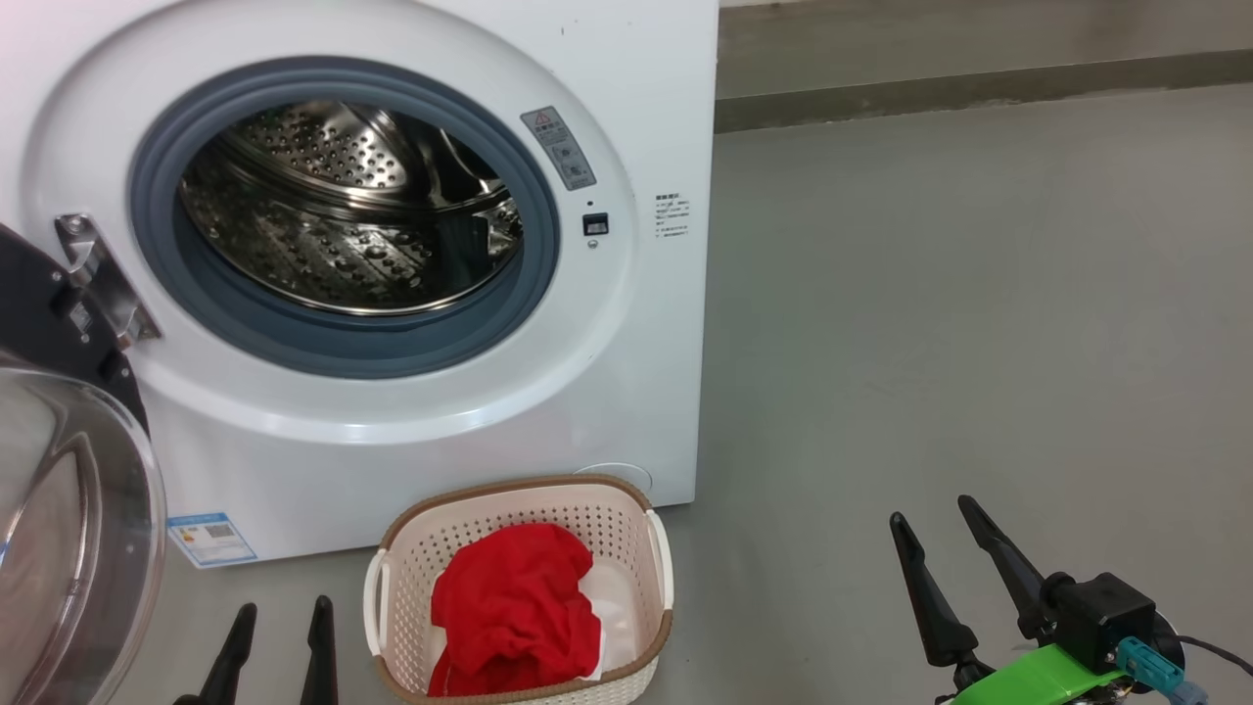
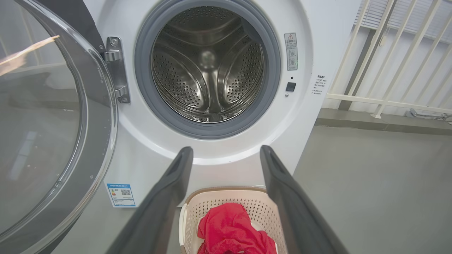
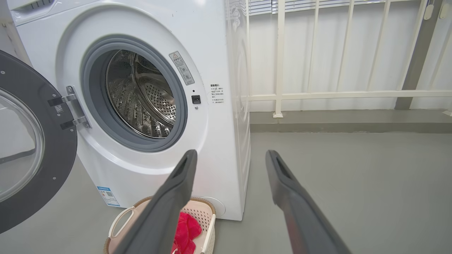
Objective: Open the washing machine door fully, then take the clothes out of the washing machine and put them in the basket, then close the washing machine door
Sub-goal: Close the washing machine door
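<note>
The white washing machine (image 1: 626, 117) stands with its door (image 1: 69, 529) swung wide open to the left, glass bowl facing out. Its steel drum (image 1: 343, 206) holds no clothes that I can see. The red clothes (image 1: 514, 607) lie in the cream basket (image 1: 617, 509) on the floor in front of the machine. My left gripper (image 1: 279, 612) is open, low, just left of the basket and right of the door. My right gripper (image 1: 935, 509) is open over bare floor well right of the basket. The left wrist view looks into the drum (image 2: 208, 67) over the basket (image 2: 197, 204).
Grey floor (image 1: 979, 323) stretches to the right of the machine. A low ledge and a cream railing (image 3: 335, 94) close off the back. The open door (image 3: 31, 141) takes up the space left of the machine front.
</note>
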`<state>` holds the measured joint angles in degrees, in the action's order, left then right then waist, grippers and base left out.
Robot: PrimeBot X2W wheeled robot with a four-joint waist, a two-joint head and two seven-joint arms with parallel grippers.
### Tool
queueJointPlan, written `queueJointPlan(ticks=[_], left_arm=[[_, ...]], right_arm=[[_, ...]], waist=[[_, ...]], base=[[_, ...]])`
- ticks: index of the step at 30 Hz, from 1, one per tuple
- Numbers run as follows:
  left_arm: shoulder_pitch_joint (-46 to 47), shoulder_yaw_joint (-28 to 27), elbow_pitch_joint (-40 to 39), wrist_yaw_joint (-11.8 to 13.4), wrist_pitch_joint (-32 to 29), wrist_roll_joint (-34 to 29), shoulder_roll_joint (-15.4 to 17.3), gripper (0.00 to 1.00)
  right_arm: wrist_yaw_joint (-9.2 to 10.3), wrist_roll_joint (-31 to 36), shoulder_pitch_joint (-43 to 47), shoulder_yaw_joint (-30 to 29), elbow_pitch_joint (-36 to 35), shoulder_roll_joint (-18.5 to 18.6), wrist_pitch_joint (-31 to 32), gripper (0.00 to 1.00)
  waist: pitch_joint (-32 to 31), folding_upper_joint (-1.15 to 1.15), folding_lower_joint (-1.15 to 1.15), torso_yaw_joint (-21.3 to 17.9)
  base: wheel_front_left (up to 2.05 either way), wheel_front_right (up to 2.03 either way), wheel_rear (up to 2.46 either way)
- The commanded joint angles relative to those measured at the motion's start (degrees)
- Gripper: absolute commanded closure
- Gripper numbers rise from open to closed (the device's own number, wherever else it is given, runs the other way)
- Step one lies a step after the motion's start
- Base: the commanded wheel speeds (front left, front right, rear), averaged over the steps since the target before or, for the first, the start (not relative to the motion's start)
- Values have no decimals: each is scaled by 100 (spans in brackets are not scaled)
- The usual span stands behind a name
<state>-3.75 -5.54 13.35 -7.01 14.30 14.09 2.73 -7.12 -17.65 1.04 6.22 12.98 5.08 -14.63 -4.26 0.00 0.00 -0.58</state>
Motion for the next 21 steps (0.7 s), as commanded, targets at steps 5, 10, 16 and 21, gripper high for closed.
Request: queueJointPlan(ticks=[5, 10, 16, 21], left_arm=[[121, -203, -291, 66, 70, -71, 25, 0], [124, -226, -409, 117, 70, -109, 24, 0], [129, -232, -482, 179, 70, -114, 23, 0], [133, -233, -584, 248, 70, -132, 22, 0]], right_arm=[[-36, -24, -199, 163, -142, -1, -37, 0], [-36, -37, -216, 216, -166, -39, -37, 0], [-36, -59, -264, 352, -147, -73, -37, 0], [-36, -93, -360, 613, -111, -118, -37, 0]], waist=[[33, 0, 0, 203], [51, 0, 0, 434], [57, 0, 0, 740], [58, 0, 0, 1152]], base=[[0, 0, 0], [0, 0, 0], [0, 0, 0], [0, 0, 0]])
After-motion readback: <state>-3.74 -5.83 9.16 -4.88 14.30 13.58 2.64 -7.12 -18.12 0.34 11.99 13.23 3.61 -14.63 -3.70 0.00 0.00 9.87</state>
